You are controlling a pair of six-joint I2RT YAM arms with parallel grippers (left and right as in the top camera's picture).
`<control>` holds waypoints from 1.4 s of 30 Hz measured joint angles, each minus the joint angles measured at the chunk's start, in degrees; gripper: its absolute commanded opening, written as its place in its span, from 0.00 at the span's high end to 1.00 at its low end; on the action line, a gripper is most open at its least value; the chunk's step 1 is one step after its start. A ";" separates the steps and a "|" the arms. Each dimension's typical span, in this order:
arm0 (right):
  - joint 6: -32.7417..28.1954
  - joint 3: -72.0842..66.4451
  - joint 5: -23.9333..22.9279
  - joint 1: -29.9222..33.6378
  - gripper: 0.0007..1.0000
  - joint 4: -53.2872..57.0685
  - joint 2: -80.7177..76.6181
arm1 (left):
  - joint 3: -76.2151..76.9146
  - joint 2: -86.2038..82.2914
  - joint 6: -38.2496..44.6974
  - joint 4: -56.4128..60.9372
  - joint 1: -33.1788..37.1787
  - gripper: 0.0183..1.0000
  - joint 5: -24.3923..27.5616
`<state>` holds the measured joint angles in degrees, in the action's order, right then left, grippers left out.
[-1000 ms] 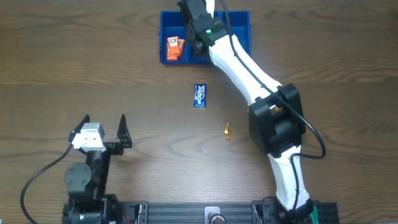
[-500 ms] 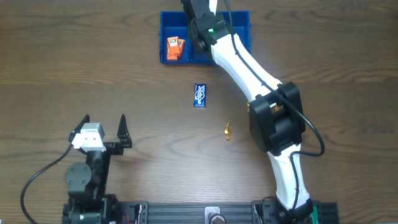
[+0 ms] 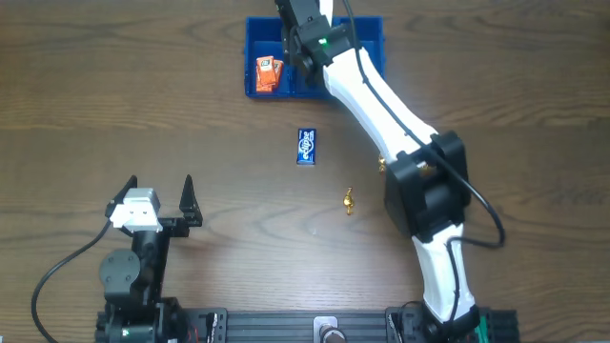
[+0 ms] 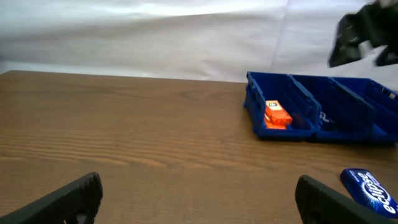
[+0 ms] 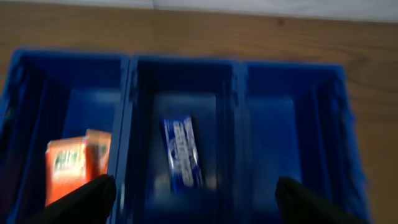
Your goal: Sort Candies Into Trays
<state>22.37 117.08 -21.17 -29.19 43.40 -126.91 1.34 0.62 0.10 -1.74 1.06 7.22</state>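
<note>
Right gripper (image 5: 193, 190), jaws released, poised above the blue three-compartment tray (image 3: 374, 57) at the far side of the bench (image 3: 114, 95). Left compartment: orange candy packs (image 3: 269, 74). Middle compartment: blue candy bar (image 5: 182, 152). A second blue bar (image 3: 306, 146) lies on the bench on the near side of the tray, and a gold-wrapped candy (image 3: 349, 200) lies nearer still, slightly right. Left gripper (image 3: 160, 195), jaws released, sits at near left, well apart from the candies.

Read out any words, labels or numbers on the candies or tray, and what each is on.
Blue wrapper on the table: white lettering, too blurred to read.
Orange packet, left compartment of the tray: small label, unreadable.
Blue bar, middle compartment: white print, blurred.
</note>
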 measured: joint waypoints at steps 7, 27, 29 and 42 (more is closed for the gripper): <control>6.67 1.86 4.15 -3.87 0.14 19.65 10.58 | 0.00 0.00 -0.02 0.02 0.00 0.00 0.00; 15.80 -15.63 17.00 -7.85 0.14 17.59 2.67 | 0.00 0.00 0.00 0.00 0.00 0.00 0.00; 15.89 -15.63 17.35 -7.98 0.14 17.35 2.25 | 0.00 0.00 0.00 0.00 0.00 0.00 0.02; 16.20 -15.63 18.45 -7.15 0.26 16.41 -2.16 | 0.00 0.00 0.00 0.00 0.00 0.00 0.00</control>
<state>38.57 101.45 -2.72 -36.34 59.81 -129.08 1.34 0.62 0.10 -1.74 1.06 7.22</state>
